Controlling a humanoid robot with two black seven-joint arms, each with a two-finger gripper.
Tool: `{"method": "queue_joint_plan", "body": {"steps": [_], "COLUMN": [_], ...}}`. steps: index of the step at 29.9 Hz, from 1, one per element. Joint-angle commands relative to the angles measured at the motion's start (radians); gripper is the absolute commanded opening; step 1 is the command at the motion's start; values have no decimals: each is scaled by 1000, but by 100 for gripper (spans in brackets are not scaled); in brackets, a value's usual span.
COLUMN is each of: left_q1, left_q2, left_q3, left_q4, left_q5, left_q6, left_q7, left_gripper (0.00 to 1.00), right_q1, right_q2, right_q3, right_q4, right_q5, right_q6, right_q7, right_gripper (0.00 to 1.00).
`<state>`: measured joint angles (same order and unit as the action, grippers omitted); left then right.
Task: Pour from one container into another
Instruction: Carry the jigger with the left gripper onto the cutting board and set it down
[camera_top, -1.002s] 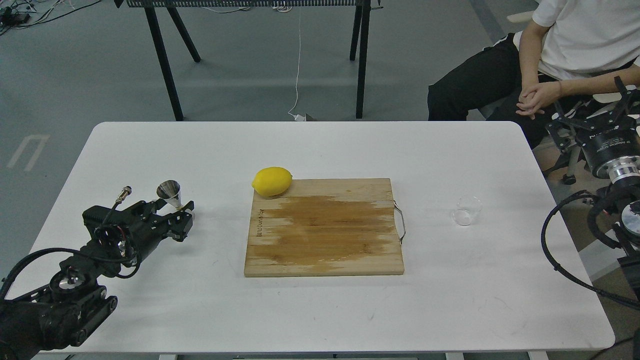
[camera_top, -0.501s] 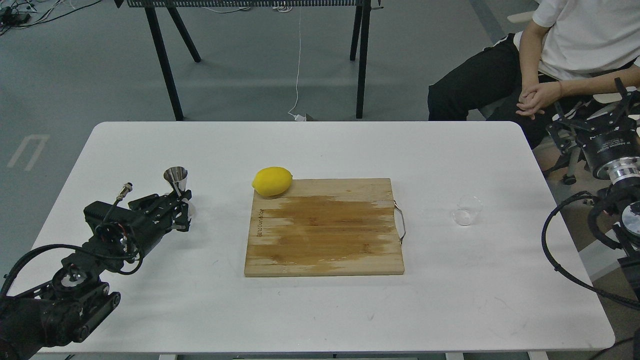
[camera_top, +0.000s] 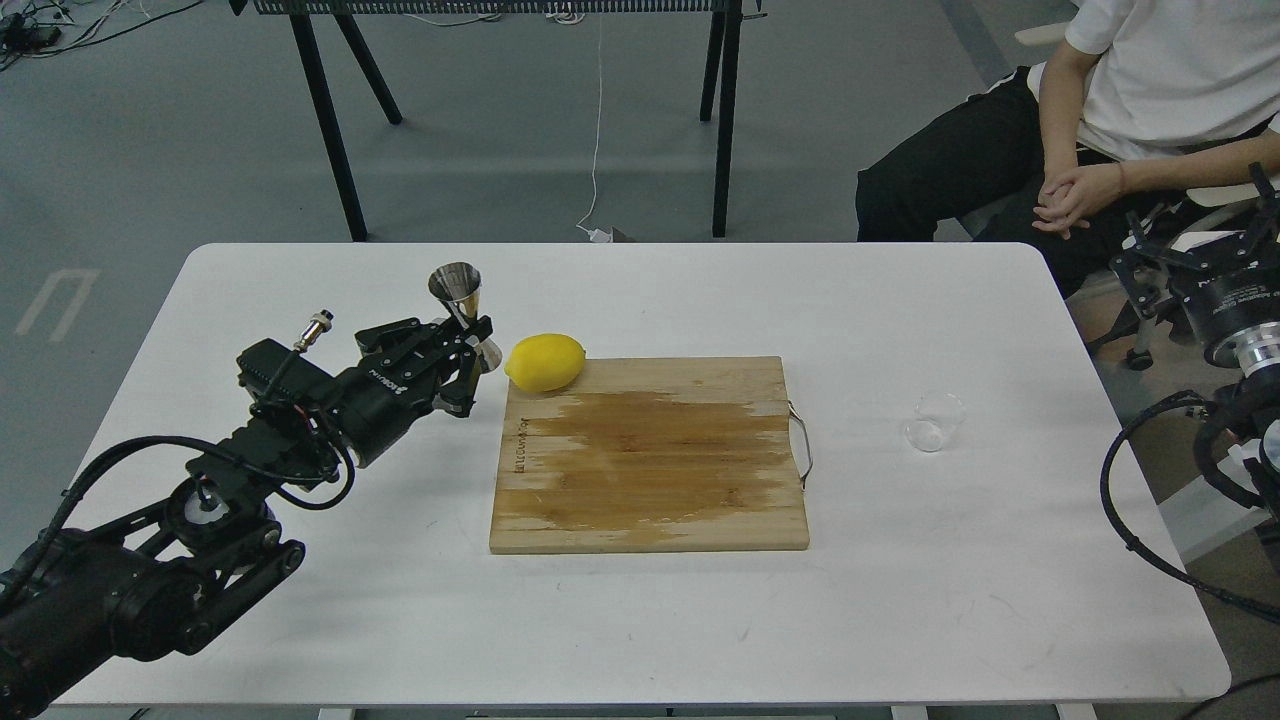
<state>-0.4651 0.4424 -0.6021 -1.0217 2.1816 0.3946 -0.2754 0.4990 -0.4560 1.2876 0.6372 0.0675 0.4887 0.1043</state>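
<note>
The shiny steel jigger (camera_top: 459, 292) is held upright above the table, just left of the lemon, with my left gripper (camera_top: 470, 350) shut around its narrow waist. Its lower cone shows below and right of the fingers. The small clear glass cup (camera_top: 935, 420) stands alone on the white table (camera_top: 640, 620) to the right of the cutting board. My right gripper (camera_top: 1215, 262) hangs off the table's right edge, well away from the cup; its dark fingers are spread wide open.
A wooden cutting board (camera_top: 650, 455) with a metal handle lies at the table's centre. A yellow lemon (camera_top: 545, 362) rests at its far left corner. A seated person (camera_top: 1100, 120) is beyond the far right corner. Black table legs stand behind.
My left gripper has lifted the jigger off the table and carried it right and farther away, up to the lemon. The right arm shifted slightly right. The cup has not moved.
</note>
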Motion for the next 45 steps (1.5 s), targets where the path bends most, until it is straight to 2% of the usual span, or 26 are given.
{"method": "queue_joint_plan", "body": {"steps": [1,6,12,17,26,33,38,40,45], "left_q1": [-50,-95,-130,-147,-144,-142,-138,-138,-136], "left_q2": [-66,-187,-369,-429,-438,-442,-442,-442,-442], "left_q3": [70,185,249,298,298,298,297,298,297], "left_q4": [12,69,245,313,327,325,325,324,316], "left_q5": [0,0,0,0,0,0,0,0,0], "left_q6": [-13,-65,-66,-66,-66,-65,-65,-65,-63], "left_q7": [13,68,81,159,163,165,168,168,167], "left_gripper": [6,6,6,7,11,18,29,40,42], "right_q1": [-14,-17,-20,-26,-28,-28,-28,-28,-34], "right_q2": [-3,-1,-4,-18,-7,-13,-16,-15,-12], "right_q3": [2,2,4,4,1,2,2,1,1], "right_q4": [1,1,1,-2,-1,-1,-1,-1,-1], "right_q5": [0,0,0,0,0,0,0,0,0], "right_q6": [0,0,0,0,0,0,0,0,0], "right_q7": [0,2,2,2,2,2,2,2,2], "right_gripper": [100,100,100,100,100,100,100,100,100]}}
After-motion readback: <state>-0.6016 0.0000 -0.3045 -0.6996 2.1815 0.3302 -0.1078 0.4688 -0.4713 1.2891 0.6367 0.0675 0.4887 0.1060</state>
